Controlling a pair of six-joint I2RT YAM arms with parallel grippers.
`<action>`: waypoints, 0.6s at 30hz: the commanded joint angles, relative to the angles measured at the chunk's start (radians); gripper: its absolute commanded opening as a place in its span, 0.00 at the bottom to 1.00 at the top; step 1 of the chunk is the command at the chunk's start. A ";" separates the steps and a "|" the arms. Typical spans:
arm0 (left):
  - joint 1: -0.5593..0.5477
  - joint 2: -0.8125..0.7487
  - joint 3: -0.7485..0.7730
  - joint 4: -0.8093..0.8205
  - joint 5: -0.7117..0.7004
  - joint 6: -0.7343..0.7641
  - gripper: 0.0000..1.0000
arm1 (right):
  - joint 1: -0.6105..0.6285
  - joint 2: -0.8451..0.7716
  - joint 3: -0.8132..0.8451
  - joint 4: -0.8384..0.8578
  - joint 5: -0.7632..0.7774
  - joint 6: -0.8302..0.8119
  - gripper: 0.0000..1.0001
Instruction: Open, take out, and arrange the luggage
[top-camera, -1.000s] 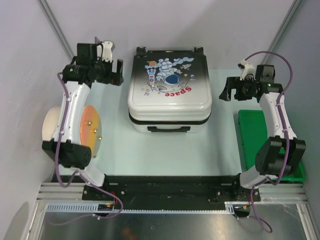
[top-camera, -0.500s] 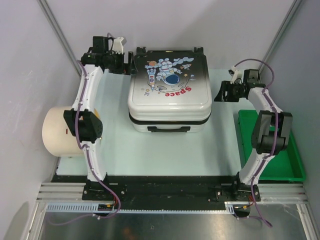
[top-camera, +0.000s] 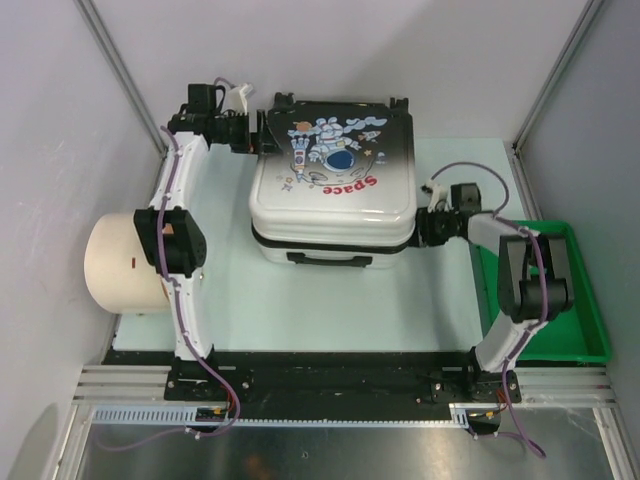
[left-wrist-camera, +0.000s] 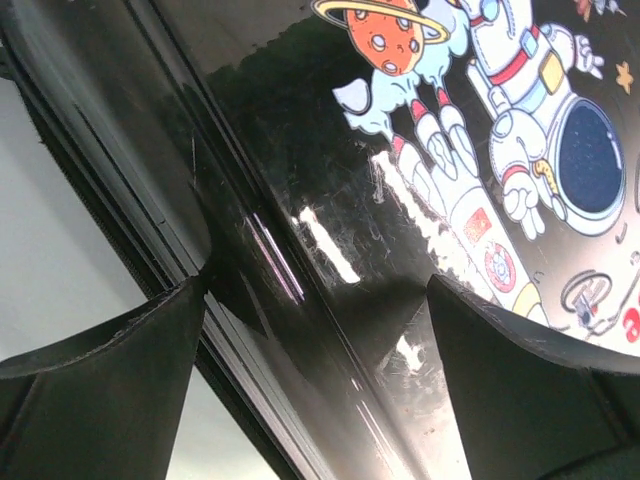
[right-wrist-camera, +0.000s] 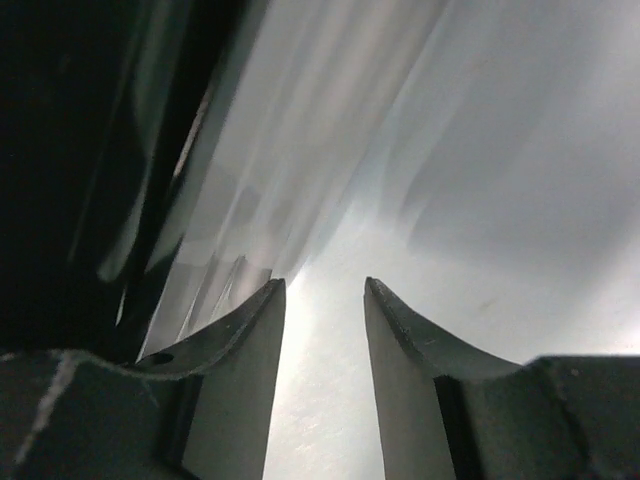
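On table: suitcase lay shut.
Left gripper: fingers wide, far-left corner.
Right gripper: fingers narrow, right side.

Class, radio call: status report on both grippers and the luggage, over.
Left gripper open at far-left corner of luggage. Right gripper part-open against its right side. Luggage closed. Nothing on top.
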 joint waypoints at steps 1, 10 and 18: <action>-0.051 -0.054 -0.104 -0.006 0.278 0.094 0.92 | 0.261 -0.225 -0.199 0.186 -0.203 0.103 0.45; -0.163 -0.059 -0.150 -0.006 0.197 0.202 0.90 | 0.467 -0.400 -0.296 0.199 -0.088 0.081 0.43; -0.123 -0.036 0.060 -0.006 0.066 0.188 0.92 | 0.104 -0.636 -0.289 -0.088 -0.168 -0.124 0.53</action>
